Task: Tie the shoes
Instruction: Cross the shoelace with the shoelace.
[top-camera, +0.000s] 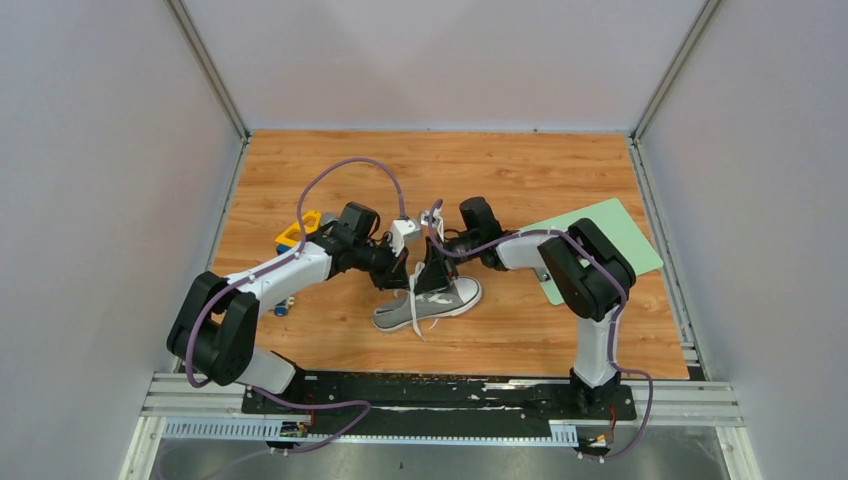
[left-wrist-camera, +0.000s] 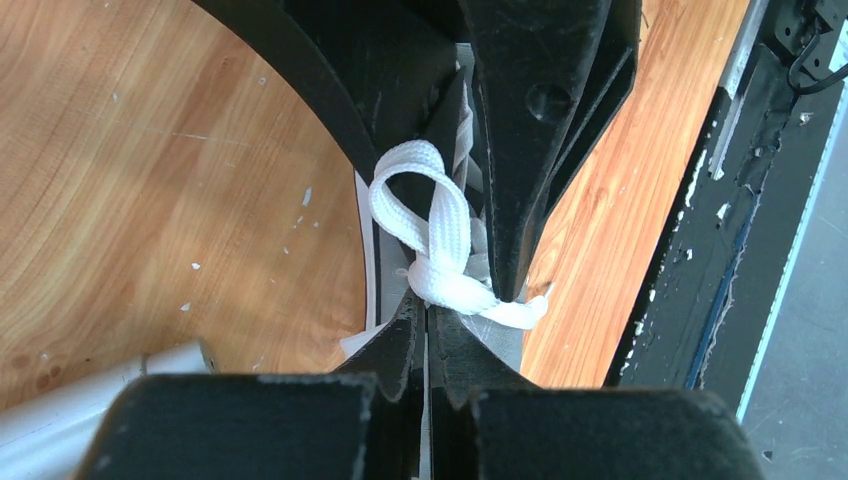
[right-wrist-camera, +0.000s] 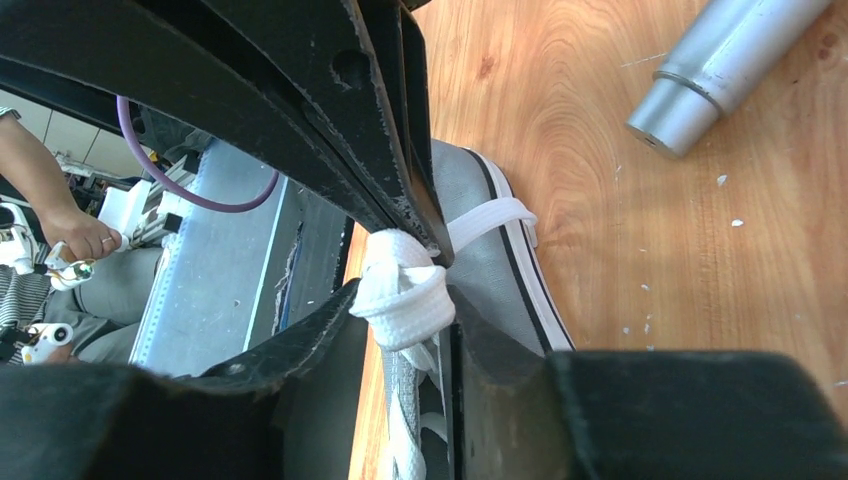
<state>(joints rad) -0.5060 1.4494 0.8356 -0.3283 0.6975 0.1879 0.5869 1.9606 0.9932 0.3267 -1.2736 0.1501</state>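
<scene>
Left wrist, left hand (left-wrist-camera: 428, 318) clenched on laces (left-wrist-camera: 446, 215), right hand (right-wrist-camera: 402, 312) around them, grip unclear, grey sneaker (top-camera: 445, 300) below

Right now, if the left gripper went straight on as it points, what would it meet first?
The white lace loop at its tips; just beyond, probably the right gripper's fingers.

The left arm (top-camera: 285, 268) and right arm (top-camera: 520, 248) bend inward, their tips meeting nose to nose. The left hand (left-wrist-camera: 427, 310) is clamped tight on a lace (left-wrist-camera: 440, 230). The right hand (right-wrist-camera: 405, 310) has its fingers apart either side of the lace loop; grip unclear.
</scene>
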